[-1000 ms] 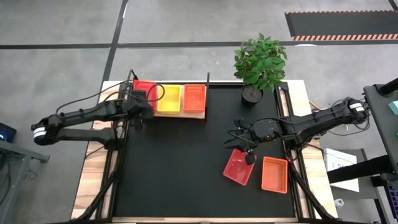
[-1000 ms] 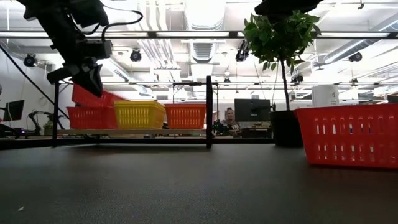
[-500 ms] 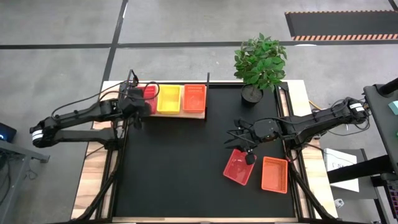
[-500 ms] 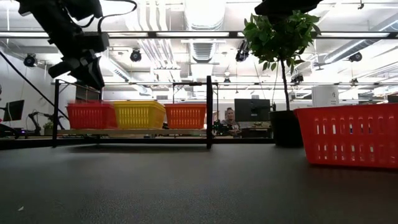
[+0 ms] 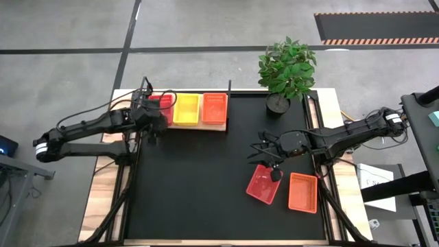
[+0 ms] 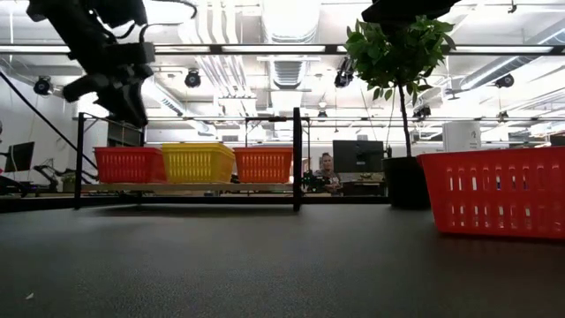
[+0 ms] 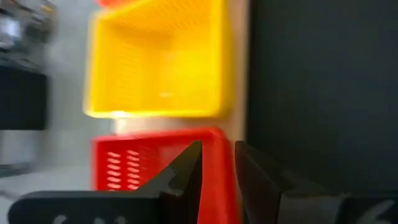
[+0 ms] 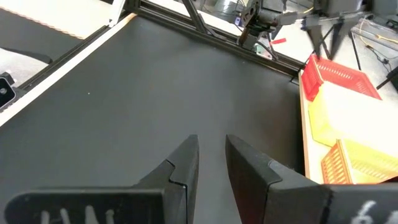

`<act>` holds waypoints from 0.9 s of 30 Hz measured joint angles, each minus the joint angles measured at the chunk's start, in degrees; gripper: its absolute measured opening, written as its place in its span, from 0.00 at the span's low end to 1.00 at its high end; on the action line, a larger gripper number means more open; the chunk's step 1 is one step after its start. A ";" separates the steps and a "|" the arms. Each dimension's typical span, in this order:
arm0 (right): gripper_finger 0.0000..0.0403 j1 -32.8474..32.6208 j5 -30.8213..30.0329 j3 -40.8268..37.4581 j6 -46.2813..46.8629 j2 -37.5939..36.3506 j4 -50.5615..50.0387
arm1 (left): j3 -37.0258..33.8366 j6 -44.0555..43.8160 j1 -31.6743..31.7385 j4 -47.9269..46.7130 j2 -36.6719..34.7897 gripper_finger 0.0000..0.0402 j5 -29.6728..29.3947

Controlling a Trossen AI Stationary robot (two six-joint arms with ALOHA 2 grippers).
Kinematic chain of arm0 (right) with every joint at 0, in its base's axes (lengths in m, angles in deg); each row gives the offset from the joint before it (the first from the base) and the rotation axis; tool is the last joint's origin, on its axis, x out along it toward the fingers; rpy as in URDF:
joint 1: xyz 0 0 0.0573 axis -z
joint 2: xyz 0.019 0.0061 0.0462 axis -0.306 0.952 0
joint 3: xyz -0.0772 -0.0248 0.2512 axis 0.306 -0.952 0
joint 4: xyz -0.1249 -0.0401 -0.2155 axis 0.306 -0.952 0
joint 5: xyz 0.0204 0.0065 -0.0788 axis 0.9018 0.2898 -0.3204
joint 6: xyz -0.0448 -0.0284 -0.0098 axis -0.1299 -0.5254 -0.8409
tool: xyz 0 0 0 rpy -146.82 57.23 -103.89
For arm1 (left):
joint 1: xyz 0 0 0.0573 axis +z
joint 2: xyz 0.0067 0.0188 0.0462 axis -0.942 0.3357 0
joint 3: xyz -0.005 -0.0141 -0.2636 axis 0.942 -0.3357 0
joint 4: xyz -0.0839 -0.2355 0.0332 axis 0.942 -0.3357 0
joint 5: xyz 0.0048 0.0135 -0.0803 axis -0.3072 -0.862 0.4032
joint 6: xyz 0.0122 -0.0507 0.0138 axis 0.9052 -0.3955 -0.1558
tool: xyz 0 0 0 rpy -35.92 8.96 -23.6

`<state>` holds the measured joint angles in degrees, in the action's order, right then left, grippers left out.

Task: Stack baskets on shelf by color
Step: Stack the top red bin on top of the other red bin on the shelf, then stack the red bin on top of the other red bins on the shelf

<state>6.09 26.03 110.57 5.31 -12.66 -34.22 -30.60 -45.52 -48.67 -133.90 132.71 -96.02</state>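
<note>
Baskets on the shelf (image 5: 221, 126) now sit level in a row: red (image 5: 164, 103), yellow (image 5: 186, 108), orange (image 5: 214, 107). A second ago the red one was tilted in the left gripper (image 5: 152, 113), its upper edge above the others in the low view; now it rests flat at the shelf's left end, so that drop looks finished. In the left wrist view the fingers (image 7: 186, 174) stand a narrow gap apart straddling the red basket's rim without clearly pinching it, having eased apart within the last second. From the low view the gripper hangs just above the red basket (image 6: 128, 164).

Right of the mat's middle, the right gripper (image 5: 274, 174) hovers over a loose red basket (image 5: 263, 184), unmoved through the second, jaws narrowly parted and empty. An orange basket (image 5: 302, 192) lies just beside it. By judgement, both loose baskets remain to be stacked.
</note>
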 joint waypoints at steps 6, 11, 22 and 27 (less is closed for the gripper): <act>0.18 0.02 0.00 -0.01 0.00 0.00 0.00 | -0.53 -5.37 0.00 -12.02 2.60 0.17 1.91; 0.18 0.02 -0.07 -0.02 -0.59 0.00 0.70 | -3.48 -6.84 0.04 -11.64 7.04 0.03 -5.75; 0.18 0.02 -0.09 -0.04 -0.24 0.00 0.87 | -3.84 -9.90 0.04 -9.13 14.09 0.00 -13.59; 0.18 0.02 -0.09 -0.11 0.26 0.00 0.85 | -3.05 -19.30 -1.45 -9.19 13.87 0.00 -7.39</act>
<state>6.11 25.94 110.45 5.57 -12.66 -33.37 -33.65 -64.82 -50.12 -143.09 146.58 -103.41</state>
